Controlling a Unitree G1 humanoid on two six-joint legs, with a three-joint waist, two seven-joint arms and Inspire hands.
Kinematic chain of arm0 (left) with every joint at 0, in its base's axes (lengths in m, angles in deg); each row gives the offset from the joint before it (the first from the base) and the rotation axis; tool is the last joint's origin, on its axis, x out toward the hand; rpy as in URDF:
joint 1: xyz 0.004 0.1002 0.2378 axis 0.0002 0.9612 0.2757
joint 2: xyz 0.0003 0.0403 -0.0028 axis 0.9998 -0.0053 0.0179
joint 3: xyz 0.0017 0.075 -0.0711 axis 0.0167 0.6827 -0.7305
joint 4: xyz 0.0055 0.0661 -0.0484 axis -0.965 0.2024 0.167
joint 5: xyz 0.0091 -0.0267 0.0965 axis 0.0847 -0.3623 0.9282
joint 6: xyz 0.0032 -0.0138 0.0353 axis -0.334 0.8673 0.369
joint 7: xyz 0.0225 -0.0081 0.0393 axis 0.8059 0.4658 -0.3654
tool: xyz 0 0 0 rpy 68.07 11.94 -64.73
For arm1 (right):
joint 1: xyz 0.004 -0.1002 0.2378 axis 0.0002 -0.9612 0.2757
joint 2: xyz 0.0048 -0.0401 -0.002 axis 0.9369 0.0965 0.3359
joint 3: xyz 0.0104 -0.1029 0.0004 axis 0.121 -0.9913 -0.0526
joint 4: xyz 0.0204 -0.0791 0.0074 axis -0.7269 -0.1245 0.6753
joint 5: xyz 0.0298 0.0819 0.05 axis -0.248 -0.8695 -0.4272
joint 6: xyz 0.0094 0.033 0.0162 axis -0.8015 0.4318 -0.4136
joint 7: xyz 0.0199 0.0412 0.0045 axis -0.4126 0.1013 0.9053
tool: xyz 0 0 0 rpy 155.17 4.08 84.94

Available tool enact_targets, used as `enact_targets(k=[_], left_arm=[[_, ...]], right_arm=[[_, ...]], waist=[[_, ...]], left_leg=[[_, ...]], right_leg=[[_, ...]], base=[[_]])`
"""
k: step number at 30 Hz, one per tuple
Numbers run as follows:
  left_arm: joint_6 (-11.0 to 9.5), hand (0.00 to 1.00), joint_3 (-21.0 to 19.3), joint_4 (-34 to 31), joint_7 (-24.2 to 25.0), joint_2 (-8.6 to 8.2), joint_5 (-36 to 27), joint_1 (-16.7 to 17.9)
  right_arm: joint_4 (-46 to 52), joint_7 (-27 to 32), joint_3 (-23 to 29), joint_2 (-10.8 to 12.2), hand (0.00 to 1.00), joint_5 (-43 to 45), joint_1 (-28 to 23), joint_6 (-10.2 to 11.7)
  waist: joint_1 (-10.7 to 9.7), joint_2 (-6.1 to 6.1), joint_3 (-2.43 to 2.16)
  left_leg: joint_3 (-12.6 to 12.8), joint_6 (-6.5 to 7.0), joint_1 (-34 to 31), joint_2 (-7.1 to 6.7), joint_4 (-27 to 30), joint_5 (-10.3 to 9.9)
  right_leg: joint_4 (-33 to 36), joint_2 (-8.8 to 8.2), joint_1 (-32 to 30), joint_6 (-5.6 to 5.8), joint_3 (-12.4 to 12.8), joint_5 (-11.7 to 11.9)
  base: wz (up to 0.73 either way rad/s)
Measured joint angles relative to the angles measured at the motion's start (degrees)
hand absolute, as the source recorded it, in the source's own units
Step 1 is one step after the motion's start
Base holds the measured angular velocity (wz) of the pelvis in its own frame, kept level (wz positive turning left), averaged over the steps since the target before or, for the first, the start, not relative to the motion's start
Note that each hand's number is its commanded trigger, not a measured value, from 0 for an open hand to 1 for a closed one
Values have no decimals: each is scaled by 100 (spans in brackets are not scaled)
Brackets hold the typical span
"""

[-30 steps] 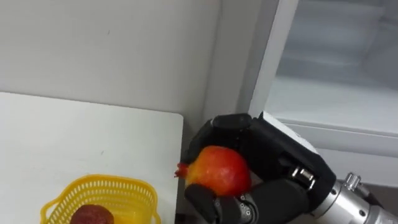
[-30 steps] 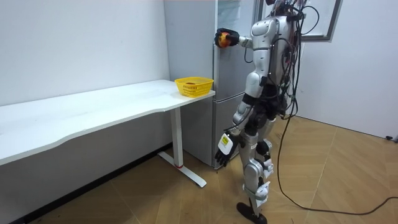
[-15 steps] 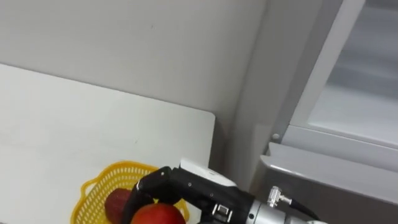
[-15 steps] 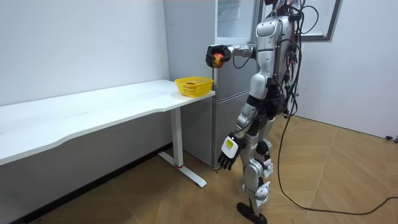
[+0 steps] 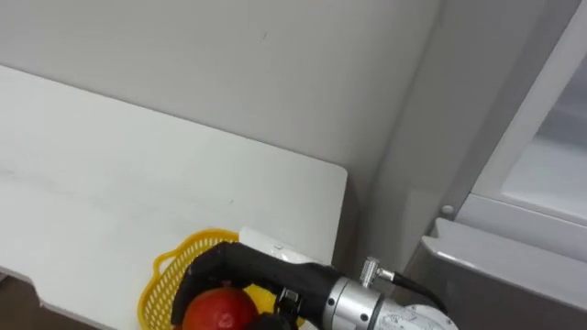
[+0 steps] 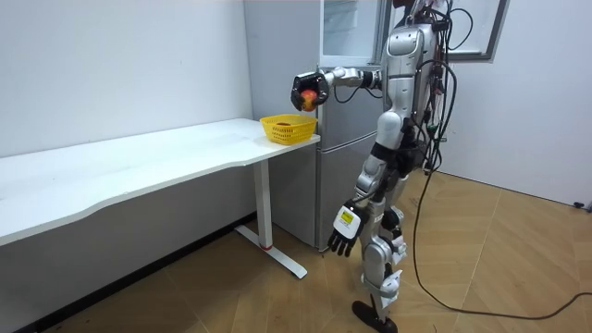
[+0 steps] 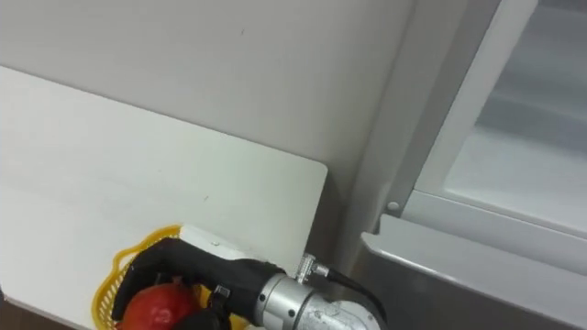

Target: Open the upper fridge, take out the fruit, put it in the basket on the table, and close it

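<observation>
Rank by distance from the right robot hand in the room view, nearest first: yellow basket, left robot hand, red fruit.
1. red fruit: gripped in the right robot hand, held up in the air.
2. yellow basket: on the end of the white table, just below that hand.
3. left robot hand: hanging open down by the robot's thigh, well below.

Before me a long white table (image 6: pixel 139 171) stands along a plain white wall (image 6: pixel 120 65). Its end is just beside the grey fridge (image 6: pixel 338 176), whose upper part is open and pale inside. The floor (image 6: pixel 518 268) is light wood, and a dark-framed window (image 6: pixel 474 28) sits in the wall behind me.
</observation>
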Motion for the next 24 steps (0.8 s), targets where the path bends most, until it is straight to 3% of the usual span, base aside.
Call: enact_targets(k=[8, 12, 13, 21, 24], left_arm=[[9, 0, 13, 427, -54, -55, 1, -184], [2, 0, -5, 417, -67, -87, 24, -177], [2, 0, -5, 416, -68, -85, 24, -166], [-55, 0, -11, 325, -81, -68, 77, -149], [-58, 0, -13, 311, -33, -68, 120, -168]], right_arm=[[-750, 991, 18, 12, 100, 400, 109, 61], [-1080, 1340, 85, -58, 100, 749, 114, 121], [-1163, 1493, 86, -75, 100, 817, 133, 172], [-1828, 2479, 146, -95, 100, 806, 412, 749], [-2023, 2632, 246, -92, 100, 814, 421, 822]], waist=[[-5, 38, 55], [-5, 8, 37], [-5, 35, 55], [-28, -15, 66], [-4, -23, 65]], left_leg=[[-54, 1, -37, -1, -1, 0], [-56, 9, -198, -19, 26, 15], [-64, 6, -200, -18, 28, 20], [-206, 8, -337, -65, 181, 20], [-258, 8, -381, -92, 228, 21]], right_leg=[[4, -13, -7, 0, -54, 0], [2, -37, -134, 1, -76, 0], [2, -40, -133, 1, -97, 0], [-1, -111, -132, 2, -252, 0], [0, -137, -132, 6, -292, 2]], base=[[3], [2], [4], [11], [9]])
